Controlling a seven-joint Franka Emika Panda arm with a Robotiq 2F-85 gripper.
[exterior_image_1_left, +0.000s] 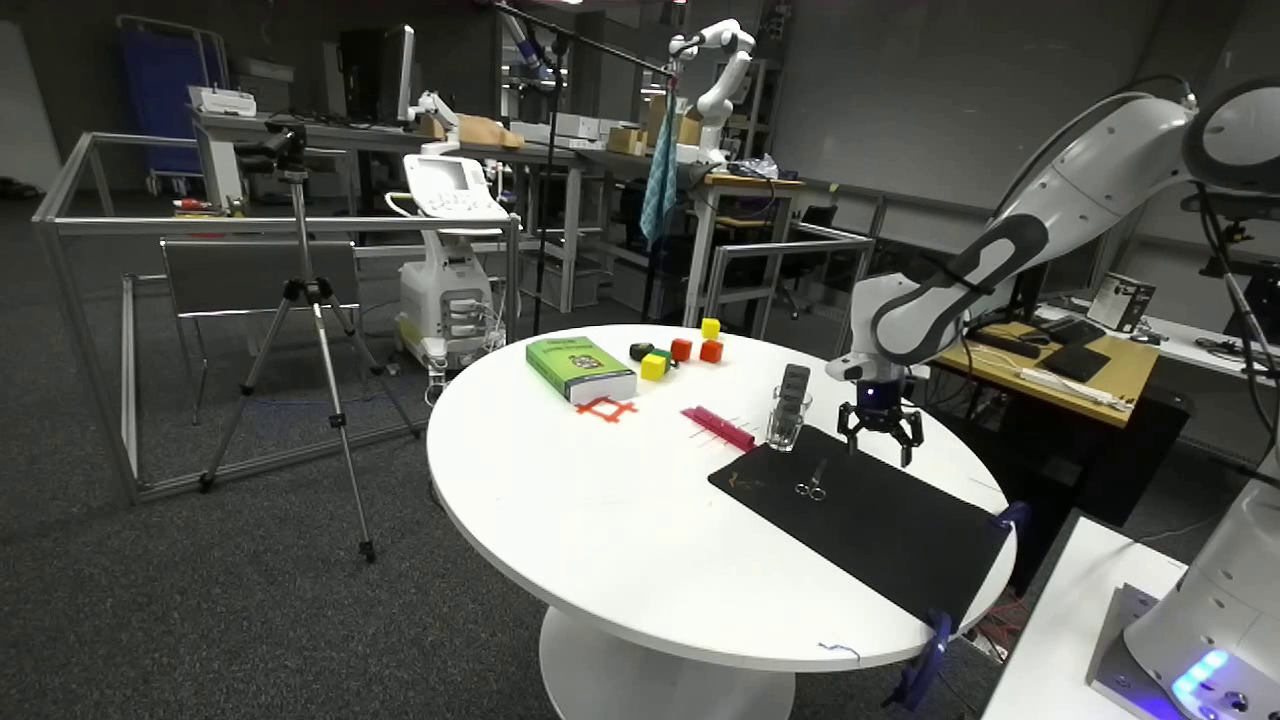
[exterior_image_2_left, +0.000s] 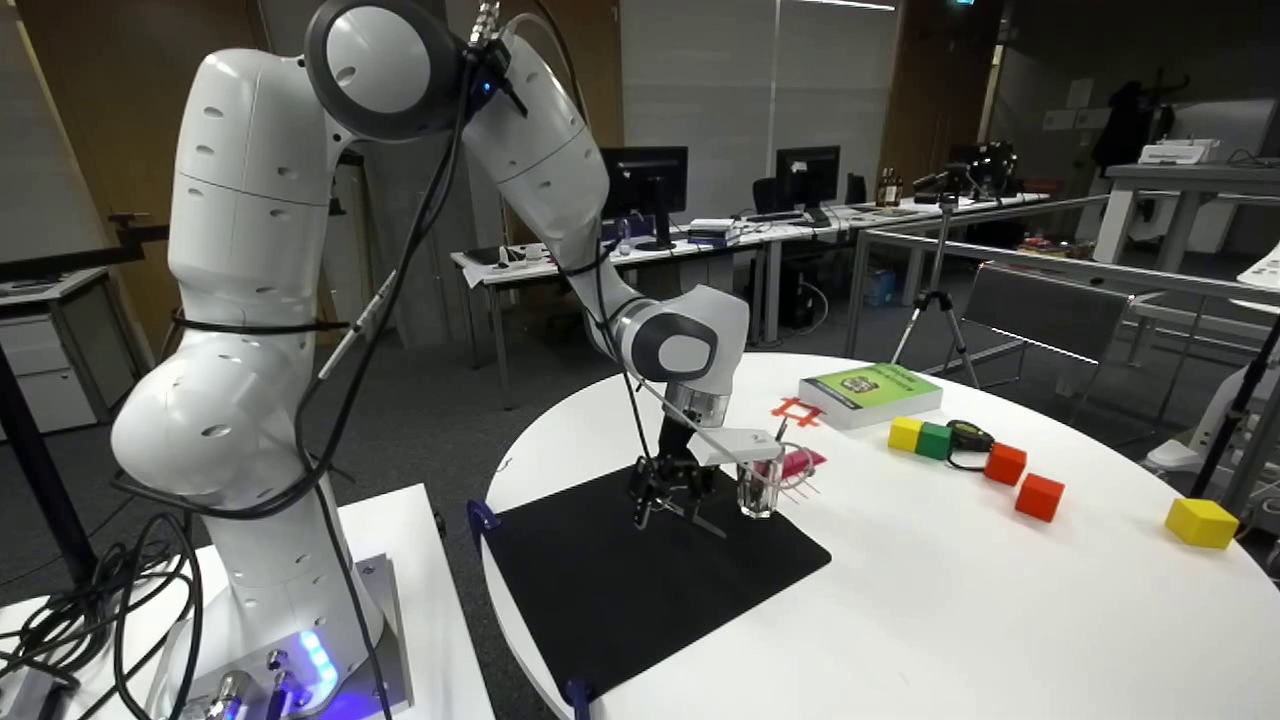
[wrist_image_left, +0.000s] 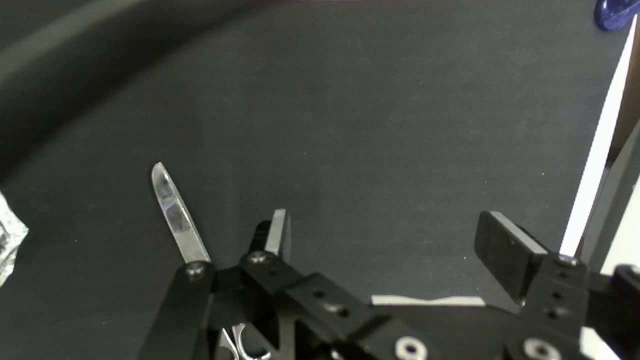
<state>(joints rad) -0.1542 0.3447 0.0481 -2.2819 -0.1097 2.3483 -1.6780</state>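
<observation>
Your scissors (wrist_image_left: 179, 220) lie on the black mat (exterior_image_1_left: 890, 530), to the side of your hand (wrist_image_left: 385, 227) rather than under its gap: in the wrist view they sit just outside the finger at left. Their long axis runs steeply across the line on which your fingers close, the tip pointing up and left there, the loops partly hidden by the hand's own links. Your fingers stand well apart, nothing between them, raised over the mat. Past the scissors, away from the hand, a glass (exterior_image_1_left: 783, 432) stands upright at the mat's edge, a grey thing (exterior_image_1_left: 793, 390) leaning in it; it looks like your nearest obstacle. Near it lies a pink thing (exterior_image_1_left: 722, 428). Farther out on the white surface (exterior_image_1_left: 570, 530) are a green book (exterior_image_1_left: 580, 360), cubes (exterior_image_2_left: 1005, 465) and a tape measure (exterior_image_2_left: 968, 436). Blue clamps (exterior_image_1_left: 1016, 514) grip the edge by the mat, nearer the arm's base (exterior_image_2_left: 275, 600).
</observation>
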